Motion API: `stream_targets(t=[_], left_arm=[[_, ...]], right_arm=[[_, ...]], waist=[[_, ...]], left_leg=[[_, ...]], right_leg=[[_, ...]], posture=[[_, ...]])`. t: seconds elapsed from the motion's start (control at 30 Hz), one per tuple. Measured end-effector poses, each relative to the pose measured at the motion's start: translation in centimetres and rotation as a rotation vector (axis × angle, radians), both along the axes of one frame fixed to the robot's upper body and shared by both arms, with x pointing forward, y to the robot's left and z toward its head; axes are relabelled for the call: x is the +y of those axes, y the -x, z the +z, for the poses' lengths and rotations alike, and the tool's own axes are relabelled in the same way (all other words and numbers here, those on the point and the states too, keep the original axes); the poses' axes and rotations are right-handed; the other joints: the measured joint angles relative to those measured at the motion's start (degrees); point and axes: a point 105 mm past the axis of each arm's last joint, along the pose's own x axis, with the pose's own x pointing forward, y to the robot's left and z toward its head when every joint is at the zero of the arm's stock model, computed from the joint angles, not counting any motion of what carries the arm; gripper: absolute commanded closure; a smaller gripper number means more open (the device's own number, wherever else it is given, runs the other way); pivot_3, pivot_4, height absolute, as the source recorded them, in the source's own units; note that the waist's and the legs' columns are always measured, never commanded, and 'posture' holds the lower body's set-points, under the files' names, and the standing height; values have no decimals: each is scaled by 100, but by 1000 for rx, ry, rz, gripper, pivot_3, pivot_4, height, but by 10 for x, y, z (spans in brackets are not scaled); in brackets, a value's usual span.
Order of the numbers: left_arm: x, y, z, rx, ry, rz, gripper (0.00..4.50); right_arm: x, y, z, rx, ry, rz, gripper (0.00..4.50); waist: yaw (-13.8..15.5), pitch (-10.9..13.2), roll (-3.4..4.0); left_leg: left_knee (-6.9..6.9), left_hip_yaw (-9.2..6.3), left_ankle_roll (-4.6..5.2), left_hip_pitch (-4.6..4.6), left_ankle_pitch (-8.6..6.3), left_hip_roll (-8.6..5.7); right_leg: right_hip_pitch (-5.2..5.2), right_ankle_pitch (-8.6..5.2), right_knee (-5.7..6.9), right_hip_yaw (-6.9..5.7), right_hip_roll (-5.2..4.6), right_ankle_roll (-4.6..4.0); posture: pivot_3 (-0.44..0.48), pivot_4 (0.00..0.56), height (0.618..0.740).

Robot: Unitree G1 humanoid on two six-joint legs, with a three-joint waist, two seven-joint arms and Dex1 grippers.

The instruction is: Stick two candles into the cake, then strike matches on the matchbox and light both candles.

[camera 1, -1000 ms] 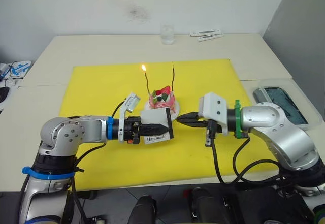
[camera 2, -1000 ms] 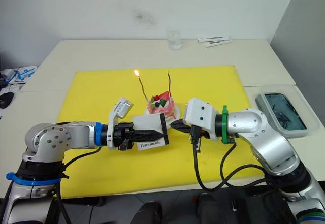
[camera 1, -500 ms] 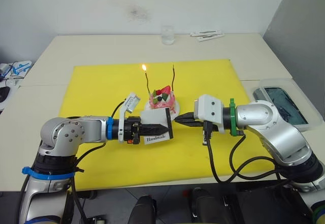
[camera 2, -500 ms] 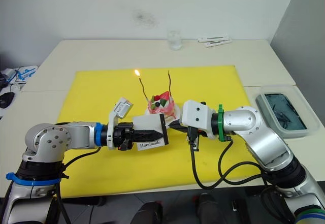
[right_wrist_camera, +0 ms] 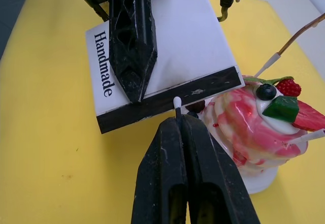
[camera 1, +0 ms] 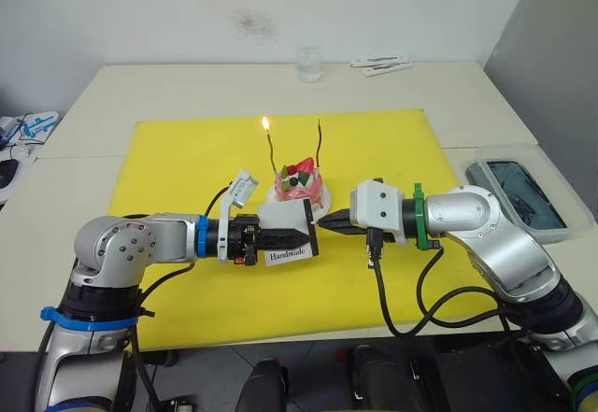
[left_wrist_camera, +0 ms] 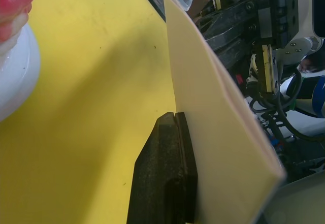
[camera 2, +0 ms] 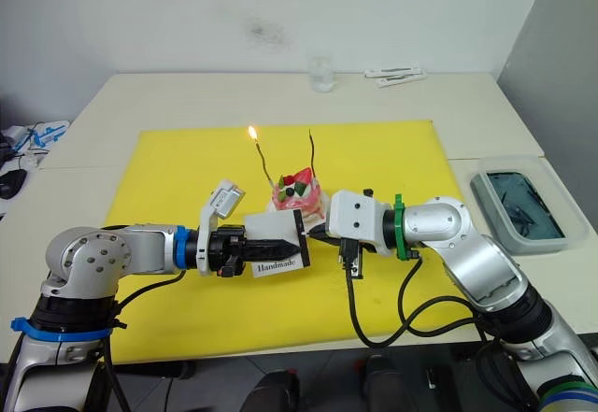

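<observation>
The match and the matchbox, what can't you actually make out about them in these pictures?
- Match: the right wrist view shows just its pale tip; the right gripper's shut fingers hide the stick.
- Contact: whether that tip touches the matchbox's black strip is too fine to tell.
- Head views: match no more than a tiny pale speck.
- Left wrist view: the matchbox hides its own strip; the left gripper clamps it.
</observation>
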Motion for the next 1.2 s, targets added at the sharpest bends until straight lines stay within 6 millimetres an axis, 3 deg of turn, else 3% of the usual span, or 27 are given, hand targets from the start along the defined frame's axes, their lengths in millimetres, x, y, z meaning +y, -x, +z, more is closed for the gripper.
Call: stream_targets(t=[0.23, 0.27, 0.37, 0.43, 0.53, 0.97, 1.2], left_arm=[[0, 1, -1, 9, -4, -1, 4500], [0, 0, -1, 9, -1, 0, 4500], [3, -8, 8, -22, 40, 29, 4500], [8, -15, 14, -33, 58, 65, 4500], [8, -17, 19, -48, 59, 68, 4500], [10, -11, 8, -24, 39, 70, 4500], [10, -10, 8, -25, 37, 69, 4500]], right_arm=[[-4, 5, -9, 1, 56, 34, 4469], [-7, 9, -15, 8, 85, 43, 4469], [-27, 34, -58, 158, 221, 83, 4469], [-23, 45, -65, 193, 226, 119, 4469], [-16, 46, -53, 146, 204, 140, 4469], [-8, 12, 8, 51, 26, -2, 4469], [-4, 3, 12, 53, 4, -39, 4469]], waist=[[2, 0, 0], [4, 0, 0], [73, -1, -2], [62, 0, -1], [15, -1, -2], [22, -1, -2], [21, -1, -2]], left_leg=[[0, -1, 0, 0, 0, 0], [0, -1, 0, -1, 0, 0], [-1, -4, 0, -4, 0, -1], [2, 2, 0, -2, 0, -1], [3, 2, 0, 10, 0, 0], [1, -4, -1, 1, 1, 0], [2, -4, 0, 2, 1, -1]], right_leg=[[0, 0, 0, 0, 0, 0], [0, 0, -1, -1, 0, 0], [0, -2, -5, -5, -1, -2], [-2, -1, -3, -1, -1, 0], [5, 4, 2, 0, 0, 7], [1, 3, 2, -3, -1, 0], [1, 3, 2, -4, -1, 0]], posture=[[0, 150, 740], [0, 150, 740], [0, 150, 740], [0, 150, 740], [0, 150, 740], [0, 150, 740], [0, 150, 740]])
